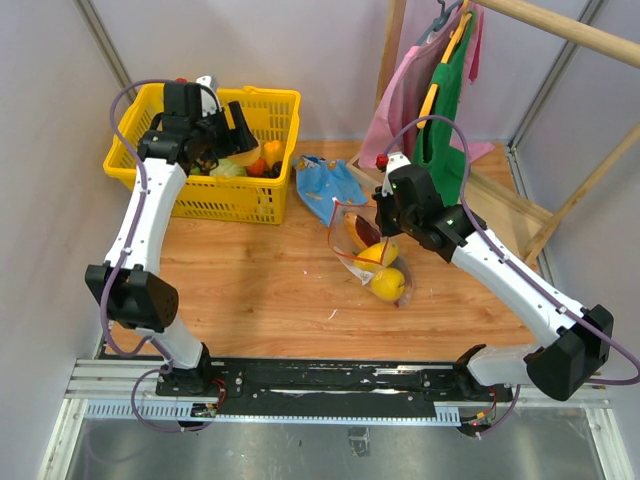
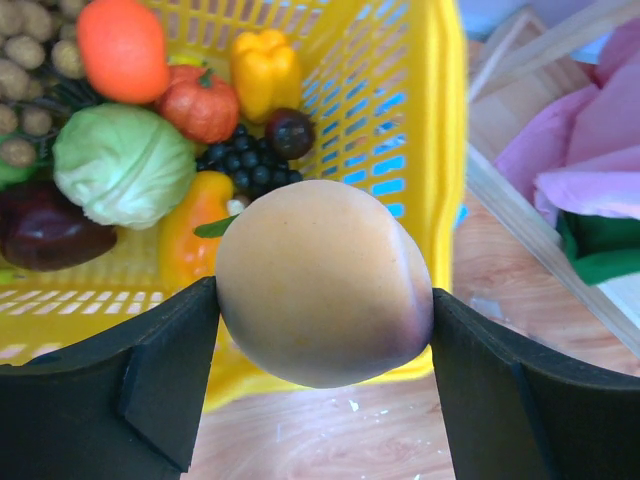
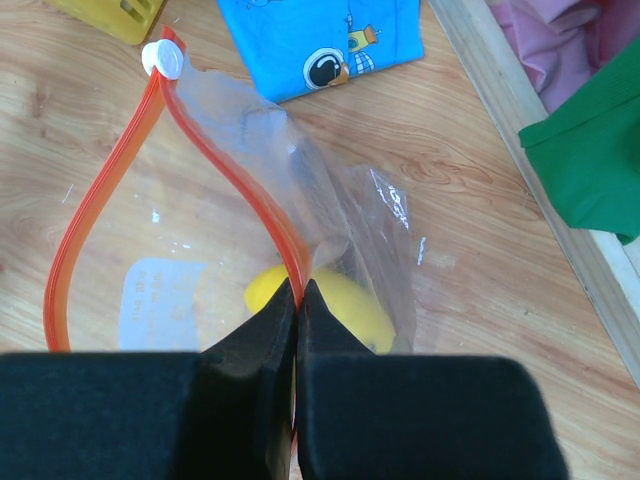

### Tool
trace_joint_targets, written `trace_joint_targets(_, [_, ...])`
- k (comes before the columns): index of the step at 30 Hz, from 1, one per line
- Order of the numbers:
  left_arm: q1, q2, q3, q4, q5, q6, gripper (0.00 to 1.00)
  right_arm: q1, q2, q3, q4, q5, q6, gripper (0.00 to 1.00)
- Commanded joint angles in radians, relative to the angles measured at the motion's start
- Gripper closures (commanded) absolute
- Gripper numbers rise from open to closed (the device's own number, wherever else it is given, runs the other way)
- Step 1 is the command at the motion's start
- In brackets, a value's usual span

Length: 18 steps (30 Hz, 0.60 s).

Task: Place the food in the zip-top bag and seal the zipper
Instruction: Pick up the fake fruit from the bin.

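Currently, your left tool (image 2: 322, 305) is pinching the peach (image 2: 320, 270), with one finger pressed to each side of the fruit. It holds the peach above the yellow basket (image 2: 430, 100) at the far left of the desk (image 1: 250, 290), over the basket's rim. The toy vegetables (image 2: 120, 160) lie inside the basket.

Your right tool (image 3: 298, 295) has its fingers pressed together on the zipper (image 3: 100, 200), gripping one lip of the zip-top bag (image 3: 330, 200) near the middle of the desk. The bag's mouth gapes open, the two red-orange lips bowed apart. The white slider (image 3: 163, 60) sits at the far end of the strip.

The lemon (image 1: 388, 284) rests at the bag's near end and shows through the clear plastic. The mango (image 1: 375, 253) lies just beyond it, and the red slice (image 1: 358, 232) farther still. You cannot tell from these views whether each sits fully inside the bag.

The blue pouch (image 1: 325, 180) lies flat on the desk between basket and bag.
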Motion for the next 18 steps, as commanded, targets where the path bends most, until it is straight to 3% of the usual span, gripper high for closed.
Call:
trace_joint_targets(1, [-0.076, -0.088, -0.031, 0.031, -0.016, 0.014, 0.72, -0.019, -0.029, 0.015, 0.041, -0.035, 0.016, 0.99])
trace_joint_targets(18, [-0.540, -0.308, -0.283, 0.192, -0.115, 0.001, 0.73, -0.019, -0.033, 0.012, 0.074, -0.125, 0.034, 0.99])
